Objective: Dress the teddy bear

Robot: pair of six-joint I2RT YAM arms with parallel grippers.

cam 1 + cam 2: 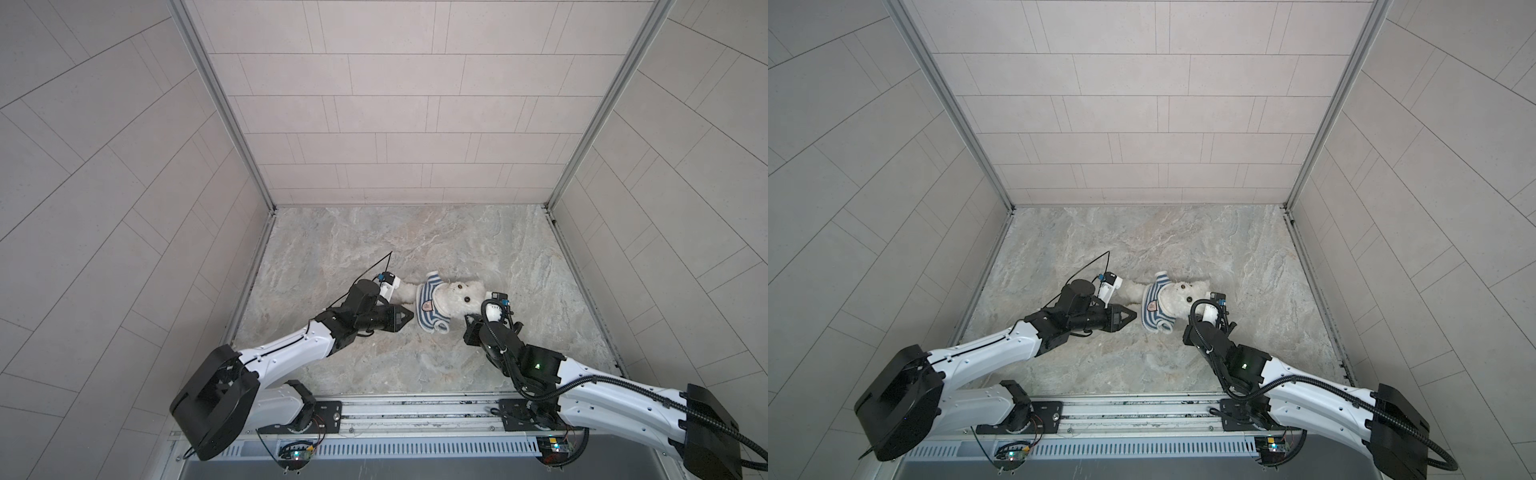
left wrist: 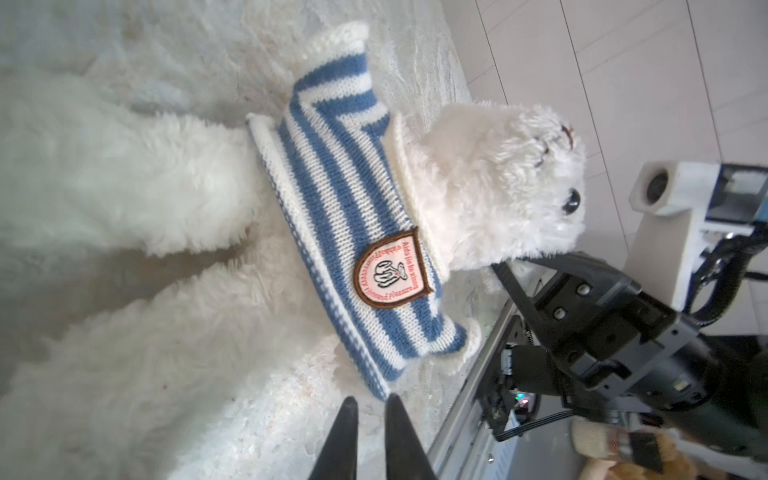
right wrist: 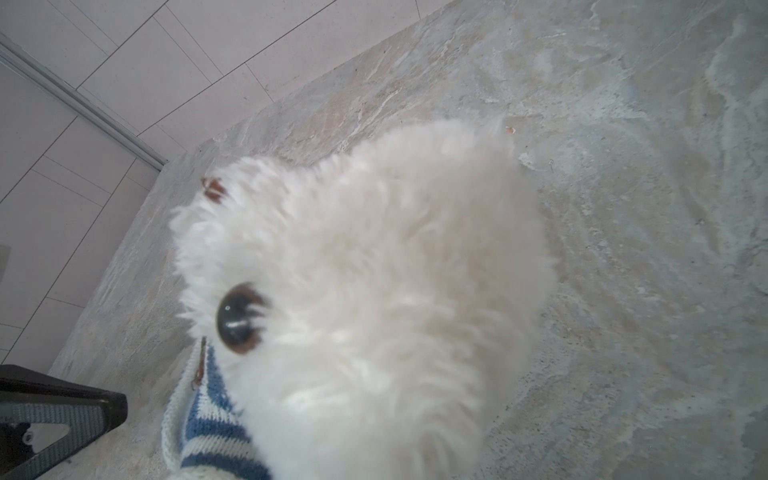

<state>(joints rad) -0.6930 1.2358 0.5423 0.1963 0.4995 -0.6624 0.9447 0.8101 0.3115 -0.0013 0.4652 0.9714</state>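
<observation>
Subject: the teddy bear lies on its back near the middle of the marble-patterned table. Its head points toward the right arm and its legs toward the left arm. The fur is long, fluffy and cream-white. The left wrist view shows one glossy dark eye and a nose of brown stitching. The right wrist view shows the head at close range, out of focus.

Clothing: a knitted sweater with blue and white stripes and cream ribbed edges covers the torso. The collar sits under the chin. Whether the arms fill the sleeves cannot be told.

Markings: a shield-shaped badge with a brown border is sewn on the chest. It carries a small drawn animal and red lettering. "Aida" and "pleasure" can be made out; the rest is too small to read with certainty.

Left gripper: released, with the tips slightly parted and nothing between them, just beside the sweater's hem.

Right gripper: open wide at the side of the bear's head. One finger shows.
</observation>
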